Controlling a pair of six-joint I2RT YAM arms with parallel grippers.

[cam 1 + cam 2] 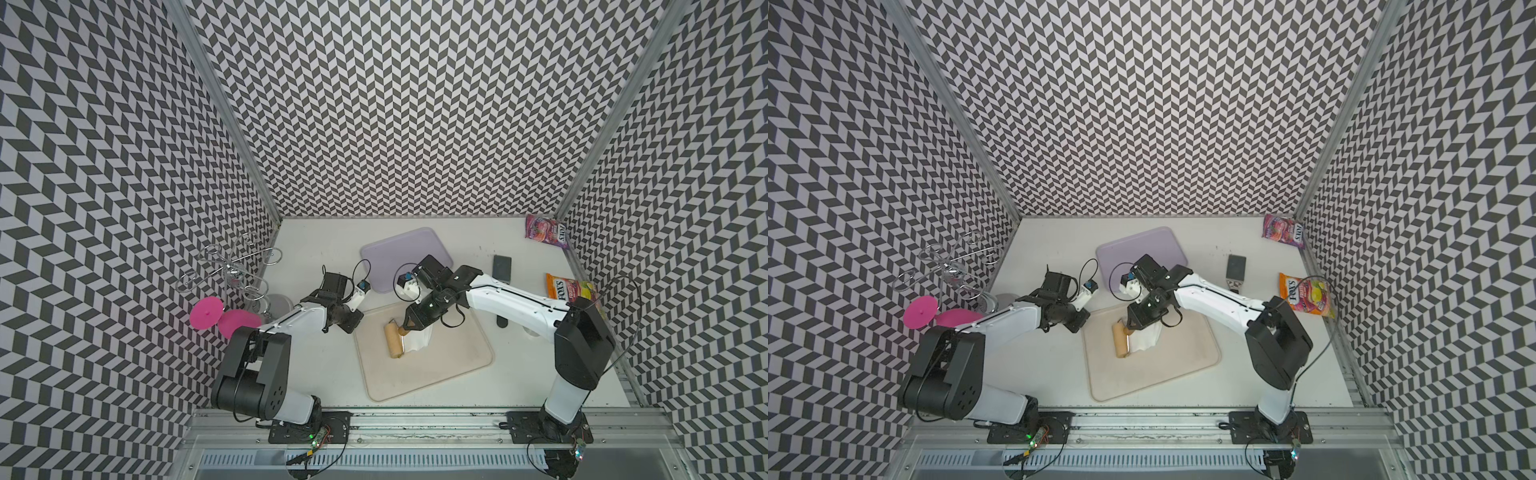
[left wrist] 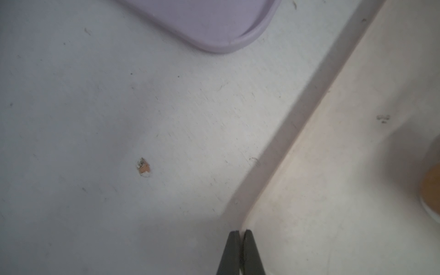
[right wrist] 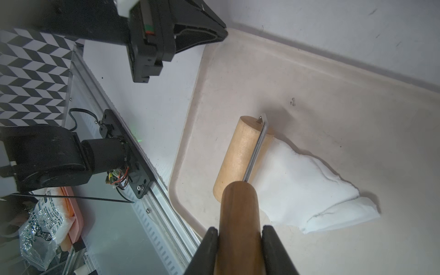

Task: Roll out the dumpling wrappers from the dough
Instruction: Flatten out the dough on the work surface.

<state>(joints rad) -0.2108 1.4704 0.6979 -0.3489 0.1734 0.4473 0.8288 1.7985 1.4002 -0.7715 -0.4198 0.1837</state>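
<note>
- Pink discs (image 1: 206, 313): two, well apart from the left pincer, on its outer side by the wall.
- Left pincer (image 2: 240, 234): one, clenched on nothing. Its tips are at the raised corner rim of the beige board (image 1: 449, 365). Bare worktop (image 2: 95, 119) runs from it to the lilac tray (image 2: 209, 23).
- Roller (image 3: 238, 152): one. The pale barrel lies on the board inside its rim, between the two pincers.
- Dough (image 3: 297, 185): one ragged white sheet, flat on the board. One edge touches the barrel on the side away from the left pincer, just beside the right pincer's tips.
- Right pincer (image 3: 240, 238): one, grasping the roller's dark handle (image 3: 238, 209). On its outer side the board lies bare only from the dough's far edge to its rim.
- Sweet bags (image 1: 571, 289): two, well apart from the right pincer, near the wall.
</note>
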